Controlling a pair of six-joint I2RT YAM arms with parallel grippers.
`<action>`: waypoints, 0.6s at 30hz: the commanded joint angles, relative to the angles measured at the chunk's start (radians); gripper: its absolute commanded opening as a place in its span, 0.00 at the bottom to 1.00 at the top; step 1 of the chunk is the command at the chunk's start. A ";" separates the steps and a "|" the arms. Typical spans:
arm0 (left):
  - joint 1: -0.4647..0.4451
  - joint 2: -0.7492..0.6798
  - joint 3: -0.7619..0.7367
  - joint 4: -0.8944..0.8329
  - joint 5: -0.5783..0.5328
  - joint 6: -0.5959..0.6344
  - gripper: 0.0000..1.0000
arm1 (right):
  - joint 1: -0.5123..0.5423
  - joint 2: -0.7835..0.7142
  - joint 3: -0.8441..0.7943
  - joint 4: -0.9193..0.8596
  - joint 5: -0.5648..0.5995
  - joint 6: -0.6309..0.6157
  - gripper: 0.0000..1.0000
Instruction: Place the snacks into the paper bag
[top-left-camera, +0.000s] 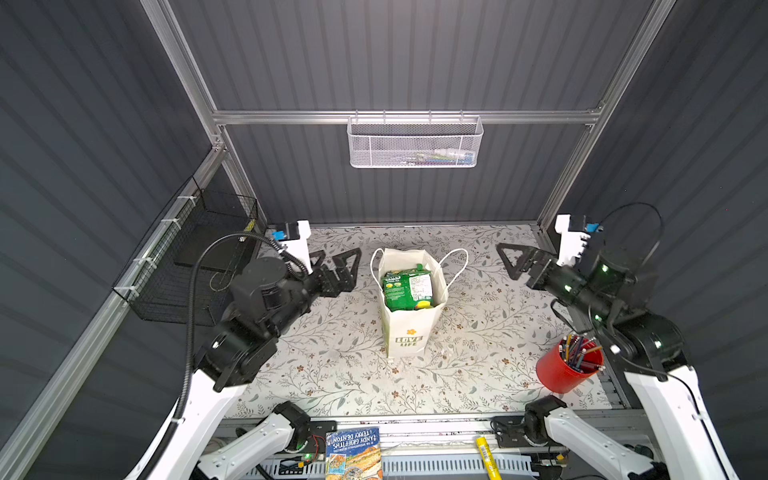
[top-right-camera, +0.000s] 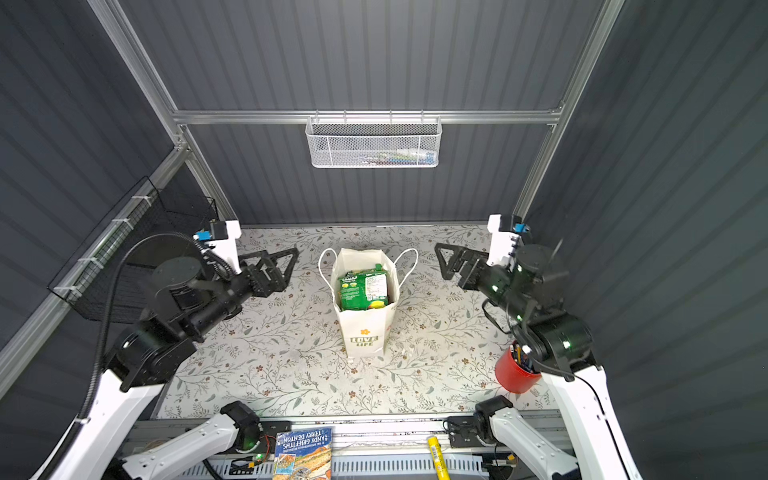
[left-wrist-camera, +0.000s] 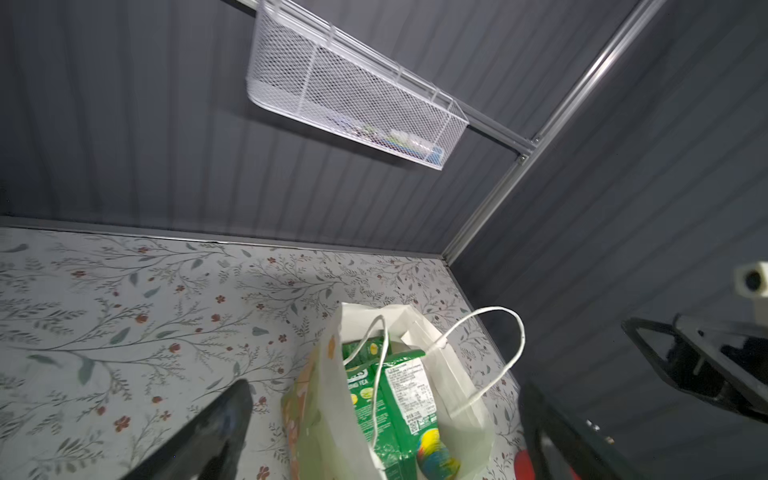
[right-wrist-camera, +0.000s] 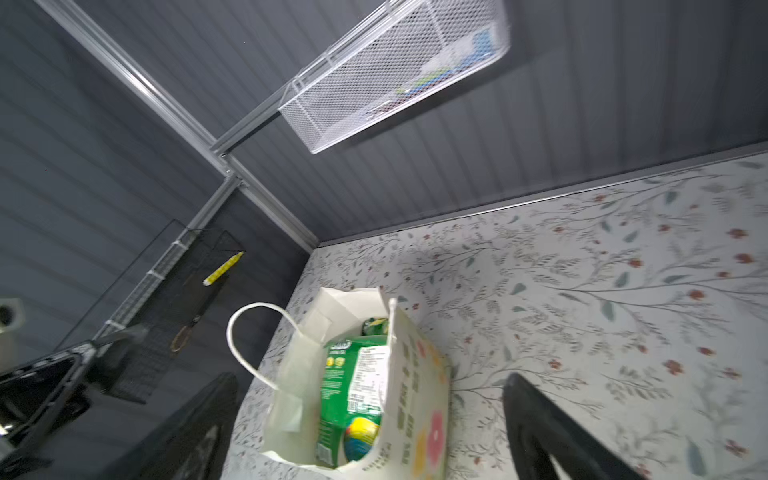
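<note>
The paper bag (top-left-camera: 409, 336) stands upright on the floral table between the two pincers, touching neither. The left gripper (top-left-camera: 338, 259) hangs just beside it, fingers spread wide and empty. The right gripper (top-left-camera: 515, 259) faces it from the opposite side, a little farther off, fingers likewise apart with nothing held. Green snacks (top-left-camera: 405, 289) sit inside the bag's open mouth, ahead of both pincers and lower than their fingertips.

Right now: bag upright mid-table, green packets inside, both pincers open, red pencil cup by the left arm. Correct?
No: the red pencil cup stands by the right arm, not the left, in both top views. The bag, green packets, left pincer and right pincer are as stated.
</note>
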 joint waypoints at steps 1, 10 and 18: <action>0.003 -0.063 -0.131 -0.080 -0.307 -0.030 1.00 | 0.000 -0.083 -0.173 0.041 0.258 -0.063 0.99; 0.004 -0.120 -0.724 0.372 -0.853 0.042 1.00 | -0.058 -0.173 -0.737 0.625 0.470 -0.274 0.99; 0.183 0.172 -0.968 0.901 -0.862 0.216 1.00 | -0.225 -0.005 -0.956 0.960 0.488 -0.274 0.99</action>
